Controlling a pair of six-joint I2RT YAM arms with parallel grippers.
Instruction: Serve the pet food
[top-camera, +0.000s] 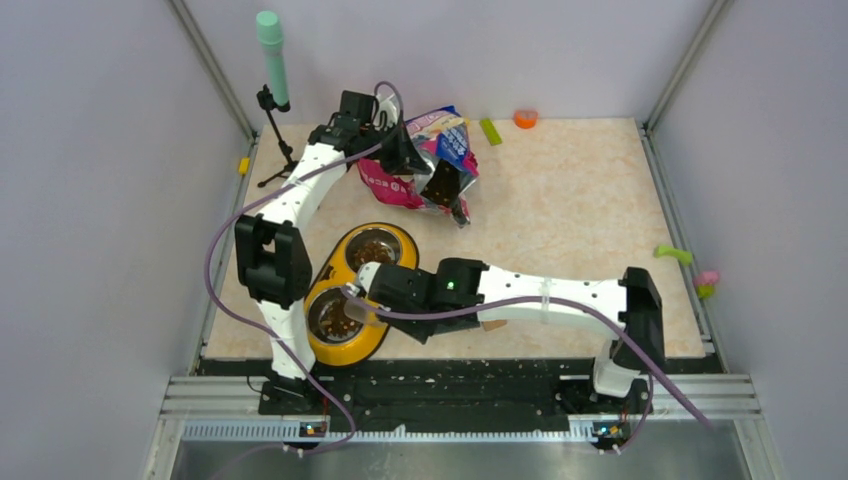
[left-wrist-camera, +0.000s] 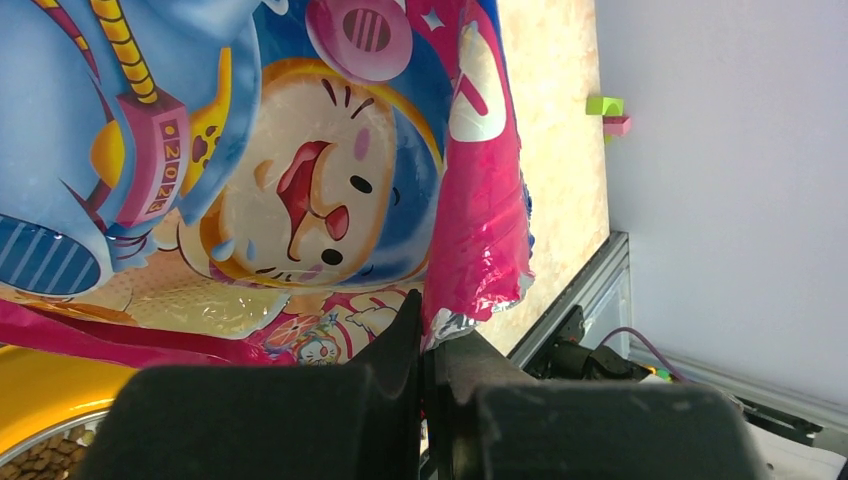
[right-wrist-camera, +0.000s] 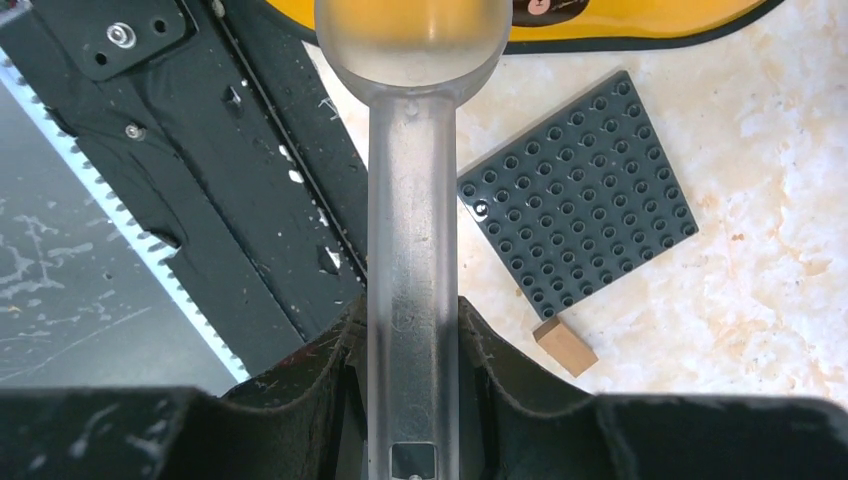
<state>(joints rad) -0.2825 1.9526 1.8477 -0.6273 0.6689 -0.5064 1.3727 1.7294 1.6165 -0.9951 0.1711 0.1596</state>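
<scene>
The glossy blue-pink cartoon-cat bag (top-camera: 445, 150) lies at the back middle, its mouth open toward the bowls with brown kibble (top-camera: 440, 186) showing inside. My left gripper (top-camera: 400, 152) is shut on the bag's edge; in the left wrist view the fingers pinch the bag's pink rim (left-wrist-camera: 470, 290). A yellow double bowl (top-camera: 372, 345) holds kibble in its far dish (top-camera: 375, 245) and near dish (top-camera: 330, 315). My right gripper (right-wrist-camera: 412, 335) is shut on the handle of a clear scoop (right-wrist-camera: 412, 200), whose head (top-camera: 355, 306) is over the near dish.
A dark grey studded baseplate (right-wrist-camera: 575, 210) and a small tan block (right-wrist-camera: 565, 347) lie by the right gripper. A teal cylinder on a black stand (top-camera: 272, 55) is at the back left. Small green, orange and pink toys (top-camera: 675, 253) lie along the back and right edges.
</scene>
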